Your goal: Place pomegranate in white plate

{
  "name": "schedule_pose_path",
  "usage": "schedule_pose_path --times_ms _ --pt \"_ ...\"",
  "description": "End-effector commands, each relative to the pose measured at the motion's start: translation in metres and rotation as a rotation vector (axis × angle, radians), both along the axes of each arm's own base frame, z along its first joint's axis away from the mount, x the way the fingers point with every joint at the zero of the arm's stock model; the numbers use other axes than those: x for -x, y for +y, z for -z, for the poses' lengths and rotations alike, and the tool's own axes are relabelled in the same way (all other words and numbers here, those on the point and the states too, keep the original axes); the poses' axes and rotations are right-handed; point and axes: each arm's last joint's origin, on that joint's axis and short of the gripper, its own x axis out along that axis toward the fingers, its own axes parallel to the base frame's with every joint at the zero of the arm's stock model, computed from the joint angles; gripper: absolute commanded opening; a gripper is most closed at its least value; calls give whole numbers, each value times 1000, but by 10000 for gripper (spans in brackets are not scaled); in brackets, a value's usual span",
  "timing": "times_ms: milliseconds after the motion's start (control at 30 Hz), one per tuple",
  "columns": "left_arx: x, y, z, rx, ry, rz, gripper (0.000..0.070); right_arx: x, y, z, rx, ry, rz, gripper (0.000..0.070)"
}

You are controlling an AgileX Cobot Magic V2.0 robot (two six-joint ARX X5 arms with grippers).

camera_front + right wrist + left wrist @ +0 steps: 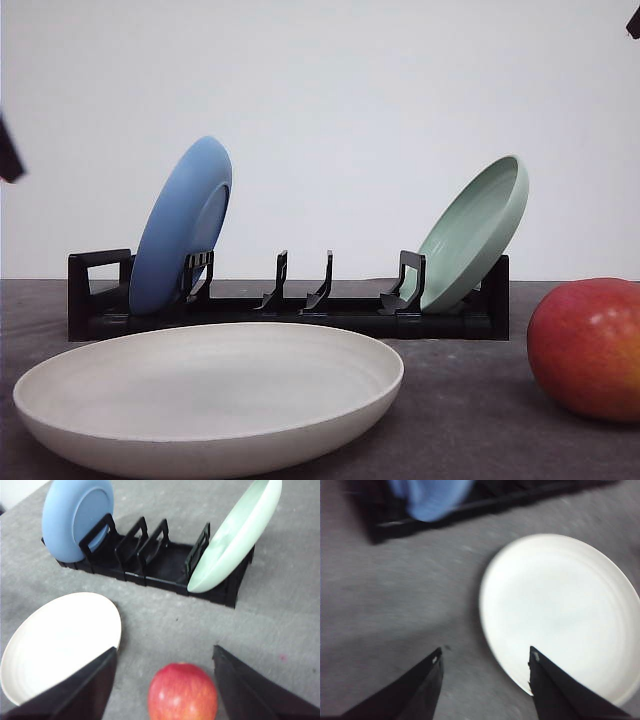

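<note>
The pomegranate point(588, 348), red with orange-yellow patches, rests on the dark table at the front right. The right wrist view shows the pomegranate point(183, 692) on the table below and between the spread fingers of my right gripper point(164, 655), which is open and apart from the fruit. The white plate point(205, 396) lies flat and empty at the front left. My left gripper point(485, 656) is open above the table, with one fingertip point(535, 658) over the rim of the white plate point(560, 610).
A black dish rack point(290, 305) stands across the back of the table. A blue plate point(180, 225) leans in its left end and a pale green plate point(475, 230) in its right end. Bare grey tabletop lies between rack, plate and fruit.
</note>
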Motion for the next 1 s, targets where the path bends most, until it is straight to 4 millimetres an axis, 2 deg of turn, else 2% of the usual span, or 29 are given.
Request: schedule_pose_path --times_ms 0,167,400,500,567,967 --pt "-3 6 -6 -2 -45 -15 325 -1 2 -3 -32 35 -3 419" --pt "-8 18 -11 11 -103 -107 325 -13 11 11 -40 245 -31 419" --pt "-9 20 -11 11 -106 -128 324 -43 33 33 143 405 14 444" --pt "-9 20 -11 11 -106 -128 324 -53 43 39 217 435 30 588" --pt "-9 20 -11 11 -106 -128 324 -59 50 43 248 456 27 641" --pt "-9 20 -11 9 -107 -126 324 -87 71 75 318 561 38 651"
